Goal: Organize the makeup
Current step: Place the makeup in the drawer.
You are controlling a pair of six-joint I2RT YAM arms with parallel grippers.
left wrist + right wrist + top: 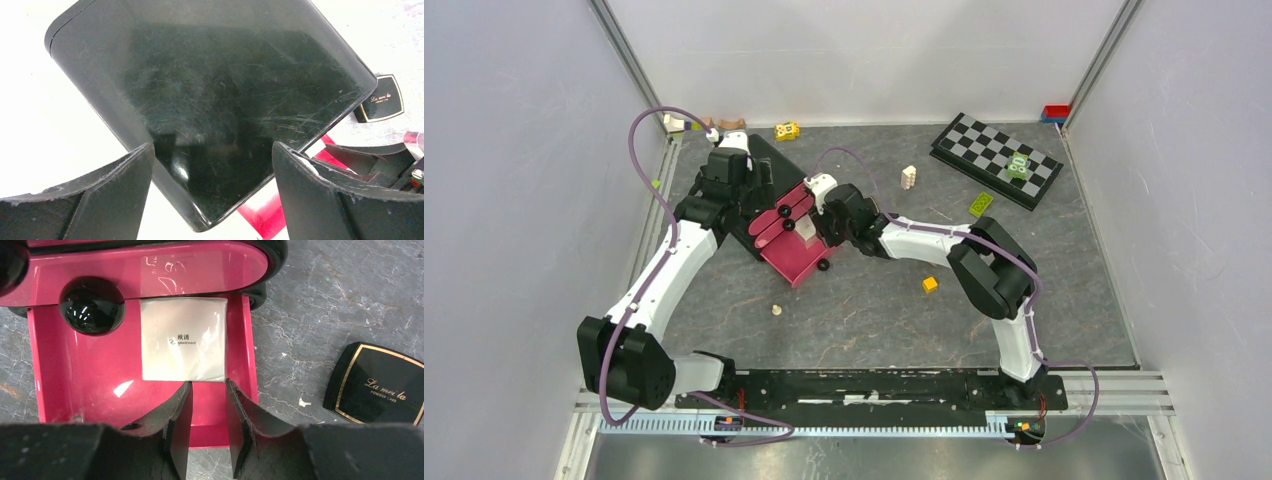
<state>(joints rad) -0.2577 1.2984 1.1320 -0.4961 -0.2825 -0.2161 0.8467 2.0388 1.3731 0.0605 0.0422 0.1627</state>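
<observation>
Grey stone tabletop (325, 295) bears red drawer (85, 380) holding white packet (182, 337).

left claw (212, 172): jaws wide apart
right claw (207, 392): jaws narrowly apart, nothing between them, tilted well off straight down

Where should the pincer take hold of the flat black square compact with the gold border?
Probably across two opposite side edges of the black square compact, coming straight down from above: it lies flat on the grey marbled table, apart from the glossy pink tray, lid up.
</observation>
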